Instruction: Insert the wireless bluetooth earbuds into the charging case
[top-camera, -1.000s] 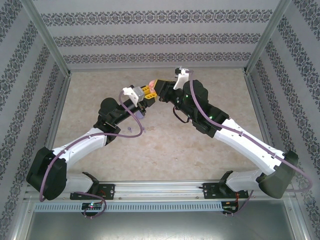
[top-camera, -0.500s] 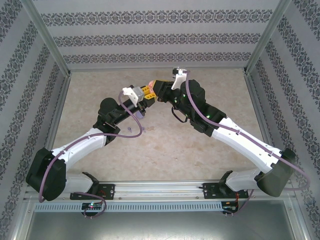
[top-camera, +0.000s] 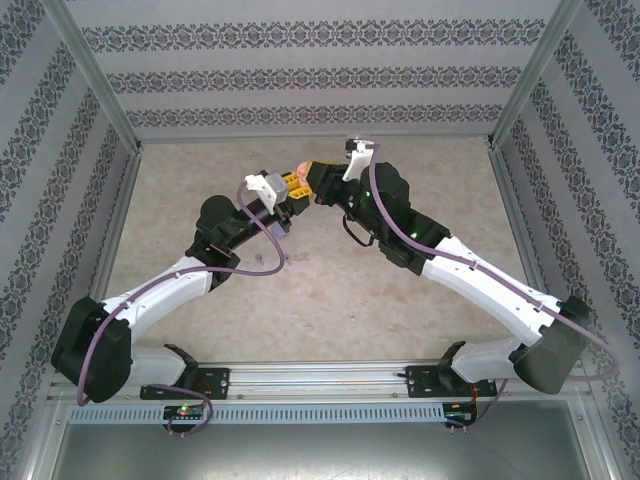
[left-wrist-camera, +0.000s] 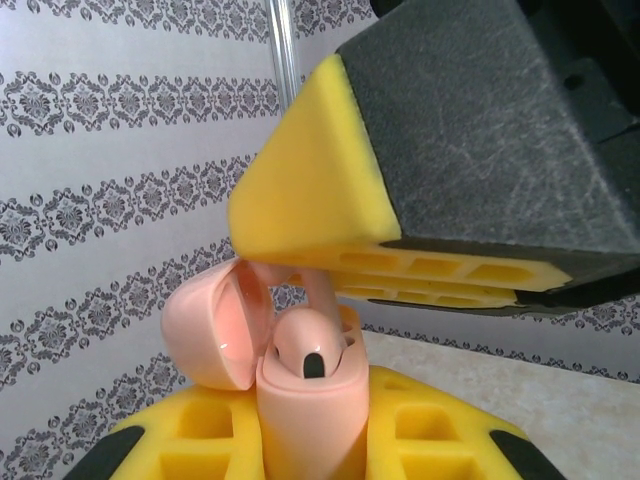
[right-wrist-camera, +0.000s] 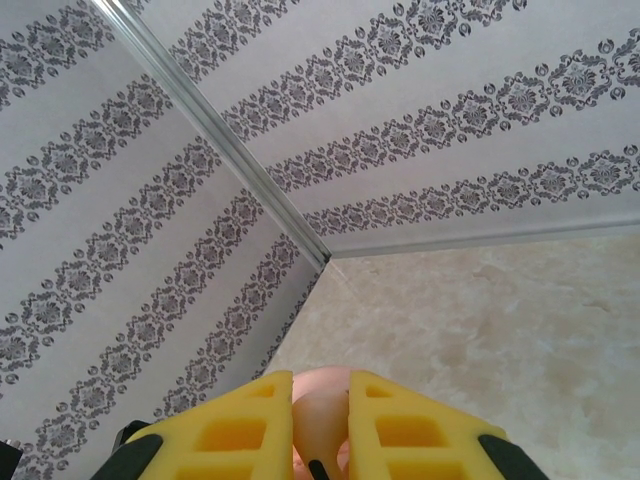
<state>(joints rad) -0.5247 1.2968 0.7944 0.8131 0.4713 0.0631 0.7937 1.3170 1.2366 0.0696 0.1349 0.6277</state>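
A pinkish-beige charging case (left-wrist-camera: 310, 425) stands upright between the yellow fingers of my left gripper (left-wrist-camera: 310, 412), which is shut on it. Its lid (left-wrist-camera: 205, 330) hangs open to the left. One matching earbud (left-wrist-camera: 303, 350) sits in a socket, dark spot facing the camera. Just behind it, a second earbud (left-wrist-camera: 322, 290) has its stem reaching down to the case mouth from between my right gripper's fingers (left-wrist-camera: 320, 190). In the right wrist view, my right gripper (right-wrist-camera: 320, 415) is shut on that earbud (right-wrist-camera: 322, 425). From above, both grippers meet over the far middle of the table, left (top-camera: 293, 186), right (top-camera: 314, 181).
The beige table (top-camera: 330, 290) is walled by patterned panels with metal posts at the corners. A tiny purple piece (top-camera: 259, 257) lies on the table by my left forearm, beside its purple cable. Both arms reach inward from the near rail.
My right wrist has turned a little and its forearm has shifted slightly left toward the case. The left arm and the case have stayed put.
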